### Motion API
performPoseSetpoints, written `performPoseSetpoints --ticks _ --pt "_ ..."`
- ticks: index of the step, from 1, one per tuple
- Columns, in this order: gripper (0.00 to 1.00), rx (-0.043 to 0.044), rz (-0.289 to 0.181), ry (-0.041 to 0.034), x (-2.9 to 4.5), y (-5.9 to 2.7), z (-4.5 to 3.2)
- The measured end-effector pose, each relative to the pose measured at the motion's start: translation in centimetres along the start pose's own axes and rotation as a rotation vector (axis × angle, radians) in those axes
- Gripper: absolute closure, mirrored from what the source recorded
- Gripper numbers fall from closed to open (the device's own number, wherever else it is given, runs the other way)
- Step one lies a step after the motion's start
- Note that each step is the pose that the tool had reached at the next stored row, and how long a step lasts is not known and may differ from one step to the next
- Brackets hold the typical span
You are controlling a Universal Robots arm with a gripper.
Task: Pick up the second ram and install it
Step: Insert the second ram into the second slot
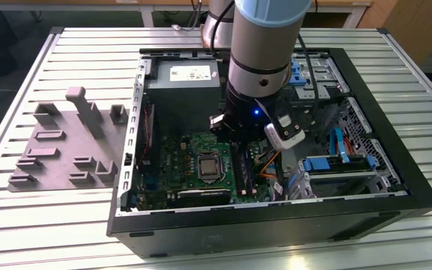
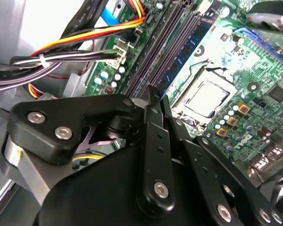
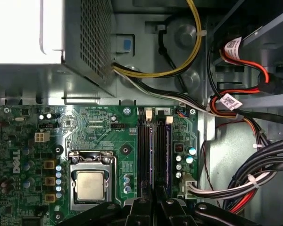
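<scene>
Gripper low inside case, directly over memory slots beside CPU. In second wrist view, fingers drawn close together, tips down at slot line. Ram appears as dark stick with chips standing in slot, likely pinched at top edge; contact hidden, hedge. Judgement: pick-up done, insertion under way or nearly finished; full seating and latch closure unconfirmed.

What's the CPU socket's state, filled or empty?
Filled: a silver-lidded processor sits in the CPU socket, bare, with nothing mounted over it.
</scene>
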State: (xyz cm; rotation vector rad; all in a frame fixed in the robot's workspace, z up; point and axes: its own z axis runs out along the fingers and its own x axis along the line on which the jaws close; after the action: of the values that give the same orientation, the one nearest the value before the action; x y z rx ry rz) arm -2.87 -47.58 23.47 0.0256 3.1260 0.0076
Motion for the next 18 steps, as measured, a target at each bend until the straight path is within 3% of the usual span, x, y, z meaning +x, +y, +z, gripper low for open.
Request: performPoseSetpoints --ticks 18 --pt "0.86 0.0002 0.009 0.0 0.34 -0.01 1.13"
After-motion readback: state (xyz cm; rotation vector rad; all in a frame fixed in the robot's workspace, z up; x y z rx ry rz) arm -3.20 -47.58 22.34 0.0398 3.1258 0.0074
